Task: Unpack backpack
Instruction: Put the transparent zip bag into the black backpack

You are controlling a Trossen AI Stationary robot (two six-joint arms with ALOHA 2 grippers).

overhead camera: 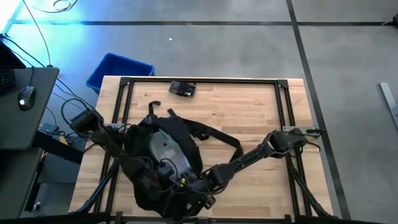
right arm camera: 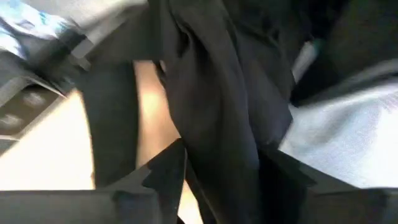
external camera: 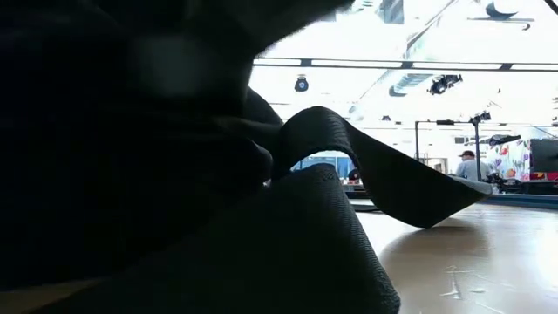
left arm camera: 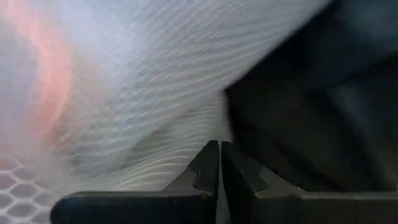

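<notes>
The black backpack [overhead camera: 165,162] lies near the table's front left, its opening up and the pale lining [overhead camera: 163,148] showing. One long strap [overhead camera: 217,138] trails over the table toward the right. My left gripper [left arm camera: 219,163] is shut, down inside the opening, with its tips close to the white mesh lining [left arm camera: 143,106]. I cannot tell whether they touch it. My right gripper [right arm camera: 221,171] is at the backpack's near right edge [overhead camera: 202,186], part open and still closing on black fabric. In the low view the backpack [external camera: 113,157] and a looped strap [external camera: 384,174] fill the foreground. My right gripper has a bunched fold of the backpack's black fabric [right arm camera: 217,130] between its two fingers [right arm camera: 163,171], at the bag's near right edge. It comes slanting down from the table's right side. The fold has several layers, and the rest of the bag lies on the table.
A small black device [overhead camera: 182,88] lies near the table's far edge. A blue bin [overhead camera: 119,71] stands on the floor past the far left corner. A desk with a mouse [overhead camera: 26,96] stands to the left. Bare wood [overhead camera: 261,112] stretches to the right of the backpack.
</notes>
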